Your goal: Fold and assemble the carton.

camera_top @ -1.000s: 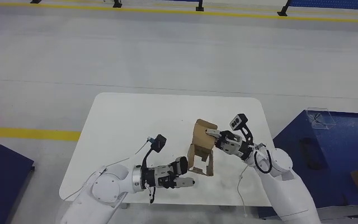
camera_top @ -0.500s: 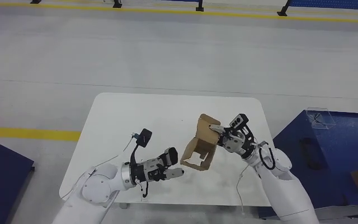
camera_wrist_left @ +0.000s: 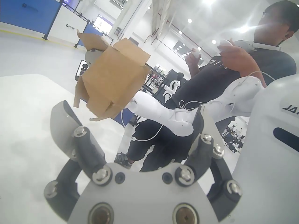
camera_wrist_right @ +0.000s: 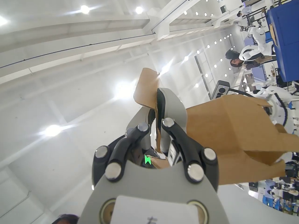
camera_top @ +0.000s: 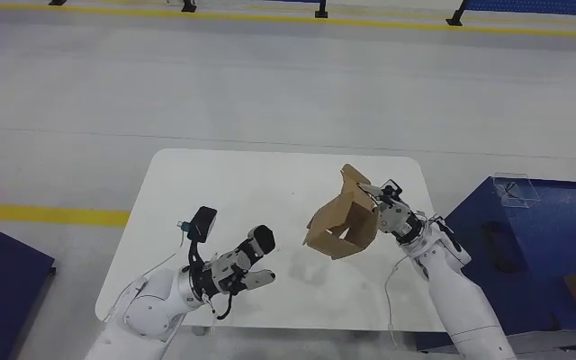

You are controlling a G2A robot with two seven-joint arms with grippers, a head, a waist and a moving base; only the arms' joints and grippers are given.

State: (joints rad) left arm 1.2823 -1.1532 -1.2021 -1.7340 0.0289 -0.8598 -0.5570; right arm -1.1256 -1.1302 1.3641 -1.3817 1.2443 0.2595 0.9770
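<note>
A brown cardboard carton hangs tilted in the air above the right part of the white table, its flaps loose and its open end facing down and left. My right gripper is shut on one wall of the carton, the cardboard pinched between its fingers. My left gripper is open and holds nothing, high over the table's front left part, well apart from the carton. Its two fingers stand spread in the left wrist view.
The table's front edge lies just behind my left gripper. A blue cabinet stands to the right of the table. A person holding controllers stands behind the right arm in the left wrist view.
My right gripper has lifted the carton off the table and swung it up and to the right, tilting it. My left gripper has drawn back to the left, away from the carton.
</note>
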